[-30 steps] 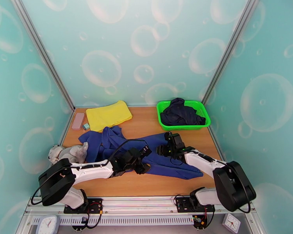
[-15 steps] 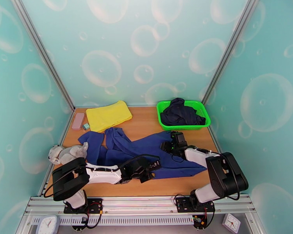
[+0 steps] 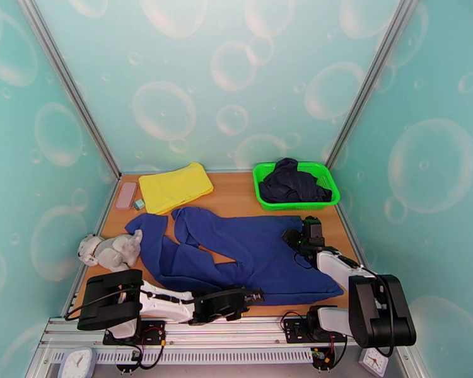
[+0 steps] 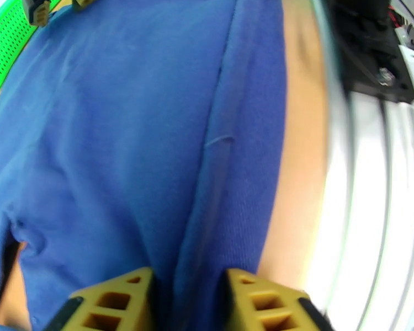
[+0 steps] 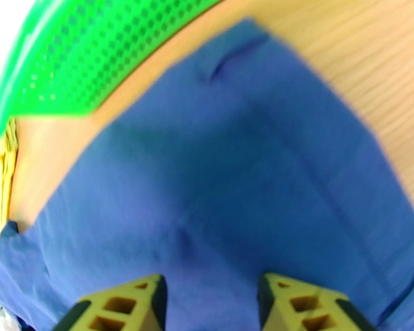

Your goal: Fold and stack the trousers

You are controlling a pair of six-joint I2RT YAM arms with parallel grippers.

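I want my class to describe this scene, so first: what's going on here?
A robot is handling the blue trousers, which lie spread out across the table, not yet folded. Its left hand straddles the cloth's near edge; its right hand sits over the right end. Whether either grips is unclear.

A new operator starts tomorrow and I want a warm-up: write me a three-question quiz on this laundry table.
1. True or false: the trousers lie inside the green basket.
2. What sits just left of the trousers? A) plush toy B) mug C) book
3. Fill in: the folded cloth at the far side of the table is coloured ____.
Key: 1 false; 2 A; 3 yellow.
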